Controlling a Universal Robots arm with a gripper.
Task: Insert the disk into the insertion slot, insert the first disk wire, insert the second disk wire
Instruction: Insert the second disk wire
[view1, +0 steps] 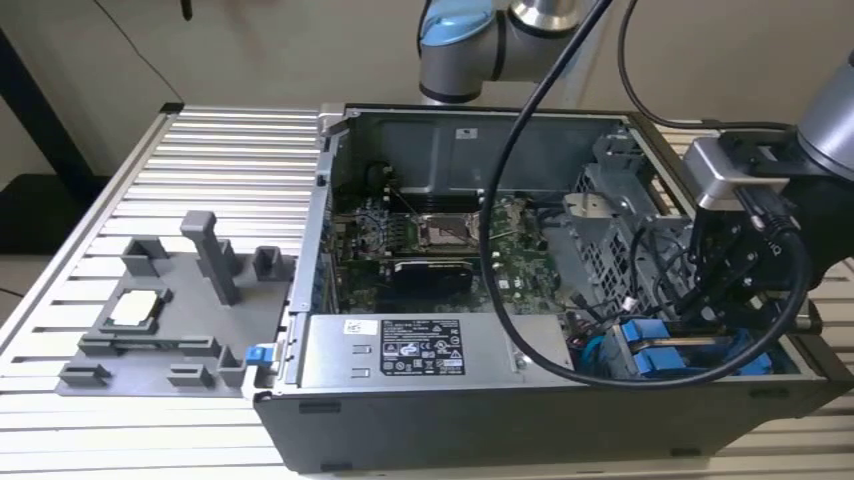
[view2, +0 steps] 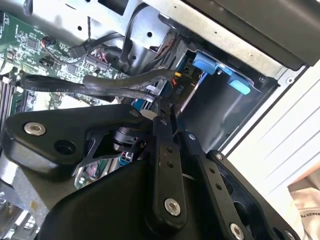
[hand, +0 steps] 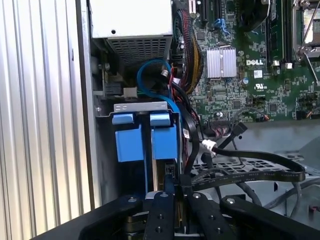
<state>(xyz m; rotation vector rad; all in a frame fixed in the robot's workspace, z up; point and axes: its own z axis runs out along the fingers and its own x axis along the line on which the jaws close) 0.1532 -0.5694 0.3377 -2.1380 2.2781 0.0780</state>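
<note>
Two bright blue disk carriers (hand: 164, 142) sit side by side in the insertion slot (hand: 132, 106), the metal bay at the case's front corner. They also show in the exterior view (view1: 650, 347) and as blue tabs (view2: 205, 62) in the second wrist view. My gripper (hand: 177, 192) reaches down into that corner (view1: 681, 325), just behind the carriers. Its fingers (view2: 161, 150) converge tightly on the end of a black disk wire (view2: 125, 87), next to a black connector at the disk's back. A second flat black wire (hand: 250, 172) runs off beside it.
The grey power-supply box (view1: 400, 350) lies along the case front, beside the bay. The green motherboard (view1: 414, 240) fills the case floor. A blue cable loop (hand: 150, 75) and wire bundles crowd the slot. A grey fixture tray (view1: 160, 320) rests on the slatted table (view1: 200, 150).
</note>
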